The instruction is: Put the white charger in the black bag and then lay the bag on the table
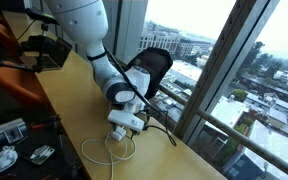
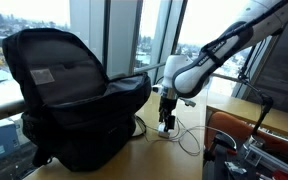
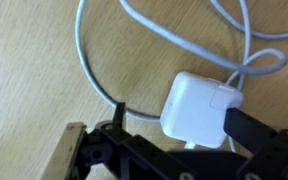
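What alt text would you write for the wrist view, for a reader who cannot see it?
A white charger block lies flat on the tan wooden table between the dark fingers of the open gripper, which reaches in from the bottom edge. Its thin white cable loops across the wood above it.

White charger (image 3: 197, 107), black bag (image 2: 69, 95), tan table (image 3: 34, 80).

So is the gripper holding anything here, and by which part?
Nothing yet: the open gripper straddles the small white square charger block lying on the tan wooden table, a gap showing beside one finger.
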`<act>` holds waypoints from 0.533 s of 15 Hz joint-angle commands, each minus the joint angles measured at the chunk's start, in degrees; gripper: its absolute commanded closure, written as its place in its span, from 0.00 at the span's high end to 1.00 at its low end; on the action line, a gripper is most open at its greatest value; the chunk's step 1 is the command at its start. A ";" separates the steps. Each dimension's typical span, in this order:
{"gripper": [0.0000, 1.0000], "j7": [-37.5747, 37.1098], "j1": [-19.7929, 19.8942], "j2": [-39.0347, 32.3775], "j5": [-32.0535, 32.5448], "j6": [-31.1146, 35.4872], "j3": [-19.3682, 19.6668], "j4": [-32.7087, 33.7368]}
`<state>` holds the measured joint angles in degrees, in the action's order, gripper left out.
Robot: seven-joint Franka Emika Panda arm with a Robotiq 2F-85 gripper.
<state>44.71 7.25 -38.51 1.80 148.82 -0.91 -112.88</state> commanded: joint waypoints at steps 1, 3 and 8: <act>1.00 -1.23 2.07 1.60 0.83 -3.36 -1.47 -0.31; 1.00 -0.87 2.65 3.46 0.45 -4.35 -1.78 -1.16; 1.00 -0.70 2.99 4.35 -0.29 -6.46 -2.92 -1.20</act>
<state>44.39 9.33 -35.65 1.71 144.14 -2.07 -113.00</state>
